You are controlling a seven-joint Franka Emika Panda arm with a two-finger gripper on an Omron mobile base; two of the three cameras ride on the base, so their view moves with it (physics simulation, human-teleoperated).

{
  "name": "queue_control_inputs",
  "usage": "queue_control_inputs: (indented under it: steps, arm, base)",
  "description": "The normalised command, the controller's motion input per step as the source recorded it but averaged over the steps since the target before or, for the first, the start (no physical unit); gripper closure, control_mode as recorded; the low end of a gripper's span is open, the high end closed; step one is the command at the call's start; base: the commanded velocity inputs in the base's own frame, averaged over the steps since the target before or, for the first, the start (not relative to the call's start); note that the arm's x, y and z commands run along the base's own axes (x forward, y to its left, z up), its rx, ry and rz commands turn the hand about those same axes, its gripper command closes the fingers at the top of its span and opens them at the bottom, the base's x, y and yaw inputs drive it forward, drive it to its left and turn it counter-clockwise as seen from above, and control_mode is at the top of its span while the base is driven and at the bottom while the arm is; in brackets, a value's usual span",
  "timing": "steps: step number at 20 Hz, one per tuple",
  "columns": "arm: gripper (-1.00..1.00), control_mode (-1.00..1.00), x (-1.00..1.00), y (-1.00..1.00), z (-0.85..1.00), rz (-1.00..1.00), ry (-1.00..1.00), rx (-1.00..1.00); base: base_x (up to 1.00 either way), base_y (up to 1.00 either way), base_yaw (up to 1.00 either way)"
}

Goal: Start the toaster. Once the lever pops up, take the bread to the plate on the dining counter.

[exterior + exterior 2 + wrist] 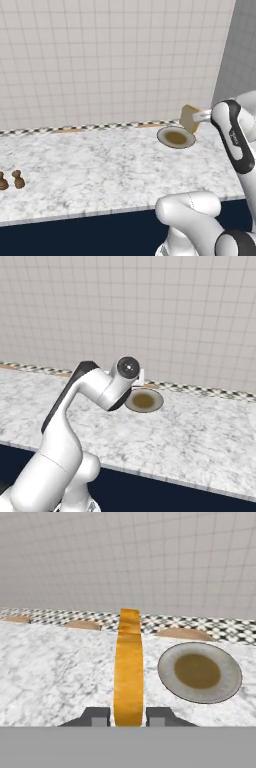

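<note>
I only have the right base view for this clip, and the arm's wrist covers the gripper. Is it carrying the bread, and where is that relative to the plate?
Observer: Yes. In the hand view the gripper is shut on the bread, which stands on edge between the finger tips.
Operator: Is it over the plate?
Observer: In the hand view the plate lies beside the slice, not under it. In the left base view the bread sits at the plate's far right rim.
Operator: Anything else on the dining counter?
Observer: Two small brown pieces near the left edge of the dining counter, far from the plate.
</note>
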Motion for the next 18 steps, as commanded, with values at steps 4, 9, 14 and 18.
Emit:
queue_control_inputs:
  steps: [4,9,14,18]
  arm:
    - [1.0,-1.0,0.14,-0.01,-0.25,0.0,0.01,-0.12]
    - [1.0,-1.0,0.12,-0.21,-0.5,0.01,0.02,-0.08]
    - [1.0,-1.0,0.09,-0.1,-0.17,0.09,0.07,-0.03]
    - [1.0,-1.0,0.25,0.0,-0.03,0.15,0.13,0.0]
  base:
    - [0.0,0.0,0.0]
    - [0.0,0.0,0.0]
    - [0.0,0.0,0.0]
    - [0.0,0.0,0.0]
